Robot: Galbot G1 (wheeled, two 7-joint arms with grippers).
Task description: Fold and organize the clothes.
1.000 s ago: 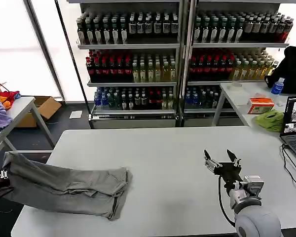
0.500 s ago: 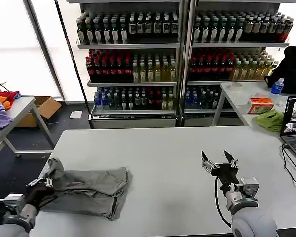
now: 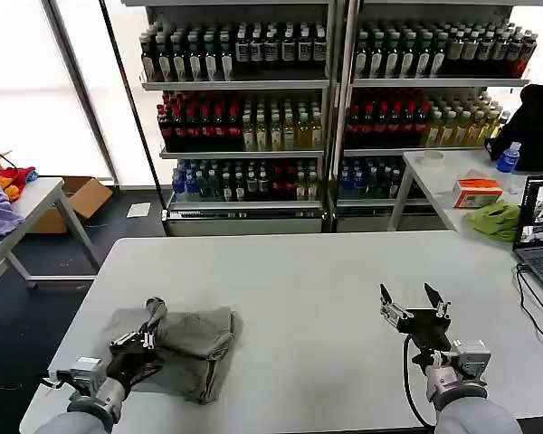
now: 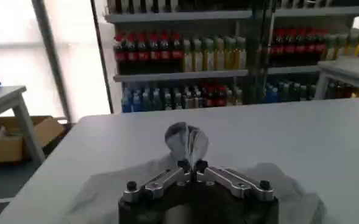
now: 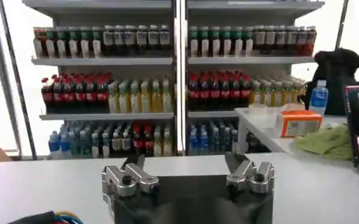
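Mid-fold: left gripper [image 3: 143, 336] is pinched shut on a bunched corner of the grey T-shirt [image 3: 192, 348], w/ a tuft of cloth poking up between its fingers [image 4: 190, 165]. The shirt lies crumpled at the table's [image 3: 326, 271] near-left. Right gripper [image 3: 414, 304] hovers over bare table, well apart from the shirt, fingers spread, idle. Next move probably: carry the pinched corner across the shirt, lay it flat, then let go.
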